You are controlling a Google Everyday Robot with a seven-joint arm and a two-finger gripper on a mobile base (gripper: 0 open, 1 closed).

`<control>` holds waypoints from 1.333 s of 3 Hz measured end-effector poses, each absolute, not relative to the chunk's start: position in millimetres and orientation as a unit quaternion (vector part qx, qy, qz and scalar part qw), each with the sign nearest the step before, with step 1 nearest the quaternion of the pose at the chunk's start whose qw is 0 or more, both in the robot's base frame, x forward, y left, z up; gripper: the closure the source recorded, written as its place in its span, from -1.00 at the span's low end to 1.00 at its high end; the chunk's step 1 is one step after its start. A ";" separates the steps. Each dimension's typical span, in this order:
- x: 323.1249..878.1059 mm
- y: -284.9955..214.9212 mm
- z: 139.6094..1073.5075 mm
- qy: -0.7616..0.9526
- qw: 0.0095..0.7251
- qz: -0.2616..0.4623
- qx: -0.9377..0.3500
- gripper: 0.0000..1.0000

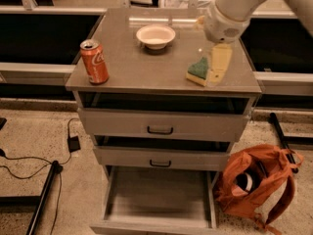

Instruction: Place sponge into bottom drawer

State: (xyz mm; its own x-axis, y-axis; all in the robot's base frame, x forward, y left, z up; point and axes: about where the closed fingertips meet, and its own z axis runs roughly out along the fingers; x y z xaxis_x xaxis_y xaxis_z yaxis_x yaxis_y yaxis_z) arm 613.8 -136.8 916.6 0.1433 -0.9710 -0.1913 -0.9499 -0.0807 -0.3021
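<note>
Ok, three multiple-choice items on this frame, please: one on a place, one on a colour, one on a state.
1. The sponge is: A lifted in the air; B on the cabinet top, front right; C shut away out of sight.
2. The can is: A red; B blue; C green.
3. The bottom drawer is: A shut; B pulled open with nothing in it; C pulled open and holding the can.

Answers:
1 B: the sponge lies on the cabinet top, and the claw is close at its right.
2 A: the can's body is red.
3 B: the bottom drawer shows only its bare grey floor.
</note>
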 end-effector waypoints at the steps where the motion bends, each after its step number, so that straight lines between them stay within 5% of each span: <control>1: 641.8 -135.8 905.0 0.688 0.180 0.018 -0.703 -1.00; 2: 656.5 -131.3 895.1 0.715 0.188 0.046 -0.672 -0.84; 4: 682.3 -149.1 866.9 0.774 0.202 0.055 -0.598 -0.93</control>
